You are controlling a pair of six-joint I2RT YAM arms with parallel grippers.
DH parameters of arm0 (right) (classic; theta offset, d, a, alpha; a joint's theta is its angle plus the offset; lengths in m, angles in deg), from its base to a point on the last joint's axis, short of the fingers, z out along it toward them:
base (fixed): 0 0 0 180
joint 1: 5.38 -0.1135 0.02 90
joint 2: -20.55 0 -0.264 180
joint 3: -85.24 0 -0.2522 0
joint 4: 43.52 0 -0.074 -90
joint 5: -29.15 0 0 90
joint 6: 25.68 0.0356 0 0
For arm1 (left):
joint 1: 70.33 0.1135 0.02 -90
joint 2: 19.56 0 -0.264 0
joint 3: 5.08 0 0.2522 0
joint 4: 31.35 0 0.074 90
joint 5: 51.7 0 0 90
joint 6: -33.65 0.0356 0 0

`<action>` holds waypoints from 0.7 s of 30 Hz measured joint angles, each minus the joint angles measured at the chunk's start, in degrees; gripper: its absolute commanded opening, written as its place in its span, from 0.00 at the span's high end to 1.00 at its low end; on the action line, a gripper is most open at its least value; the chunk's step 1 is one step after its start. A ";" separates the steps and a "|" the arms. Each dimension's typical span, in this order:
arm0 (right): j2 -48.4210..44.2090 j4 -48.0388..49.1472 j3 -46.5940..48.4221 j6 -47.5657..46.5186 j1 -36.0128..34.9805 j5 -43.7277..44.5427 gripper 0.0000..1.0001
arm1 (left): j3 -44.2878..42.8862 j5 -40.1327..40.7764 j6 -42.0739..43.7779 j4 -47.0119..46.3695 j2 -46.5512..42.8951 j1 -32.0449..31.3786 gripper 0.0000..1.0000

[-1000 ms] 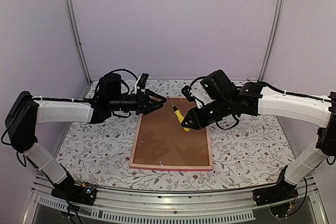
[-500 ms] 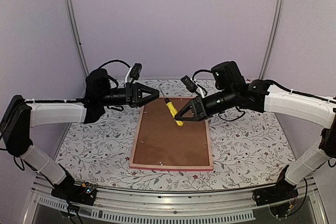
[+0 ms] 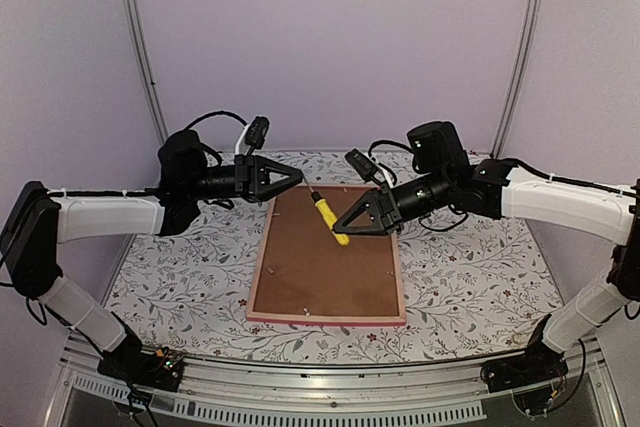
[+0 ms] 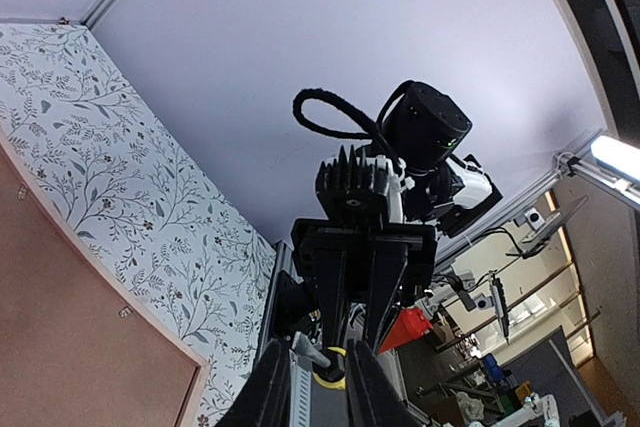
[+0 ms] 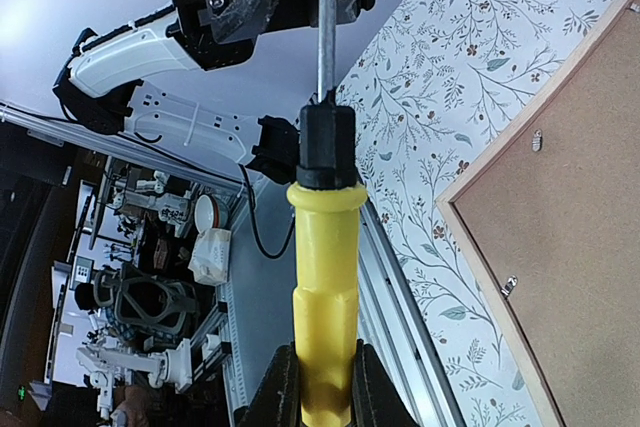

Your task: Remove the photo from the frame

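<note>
At the middle of the flowered table (image 3: 470,277), the frame (image 3: 326,319) lies face down between the two arms, its brown backing board (image 3: 320,267) up. Above its far end the right gripper (image 3: 340,229) clamps the yellow handle of a screwdriver (image 3: 326,211), shaft pointing at the left gripper (image 3: 298,179), whose jaws stand narrow around the tip; whether they pinch it cannot be told.

Pink frame (image 3: 325,319) — yellow-handled screwdriver (image 3: 328,217) — grey-floral white tablecloth (image 3: 180,277).
</note>
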 measured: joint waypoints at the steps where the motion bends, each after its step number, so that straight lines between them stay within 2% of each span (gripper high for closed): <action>1: 0.00 0.28 -0.17 0.24 0.02 -0.44 1.00 | 0.00 -0.07 -0.13 -0.11 0.00 0.00 0.78; 13: 0.02 2.54 -1.68 2.01 0.50 -3.37 1.00 | 0.00 -0.44 -0.22 -0.15 0.90 0.00 0.80; 21: 0.15 2.62 -2.69 2.21 0.85 -4.26 1.00 | 0.00 -0.57 -0.59 -0.11 1.33 0.00 0.85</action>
